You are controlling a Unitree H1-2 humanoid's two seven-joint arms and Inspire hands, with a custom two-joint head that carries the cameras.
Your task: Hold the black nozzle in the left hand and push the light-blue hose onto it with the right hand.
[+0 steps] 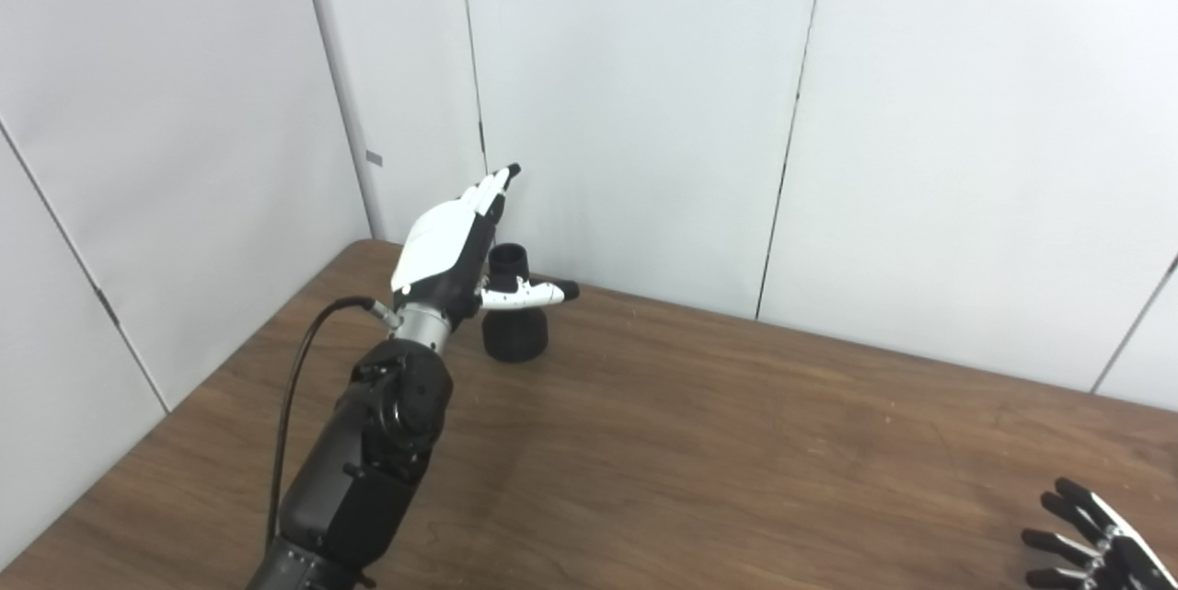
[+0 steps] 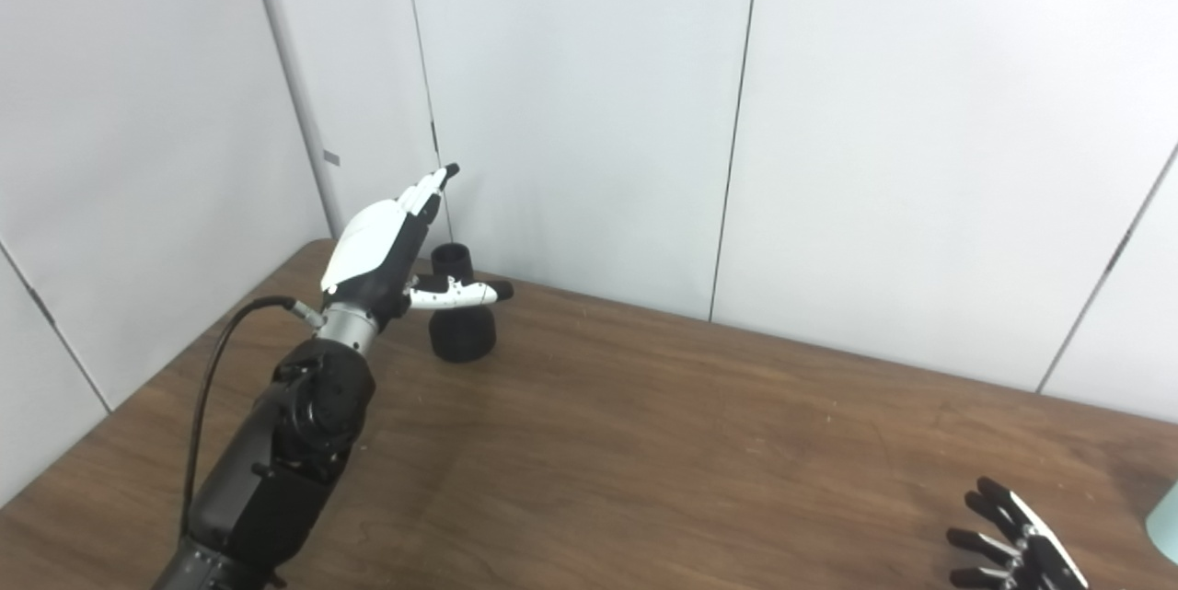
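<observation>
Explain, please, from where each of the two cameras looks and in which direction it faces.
Left eye view: on the head, facing down and forward at the wooden table and white wall; shows the left robot hand open by the upright black nozzle, and the right robot hand low in the corner.
Right eye view: beside it, slightly to the right, same direction; same arm and hands, plus a light-blue edge at the right border.
Shared: table, wall, nozzle, both hands.

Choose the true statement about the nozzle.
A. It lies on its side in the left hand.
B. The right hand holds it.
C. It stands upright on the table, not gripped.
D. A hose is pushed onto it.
C: the nozzle stands on the table; the left hand is open beside it, the right hand far away.
</observation>
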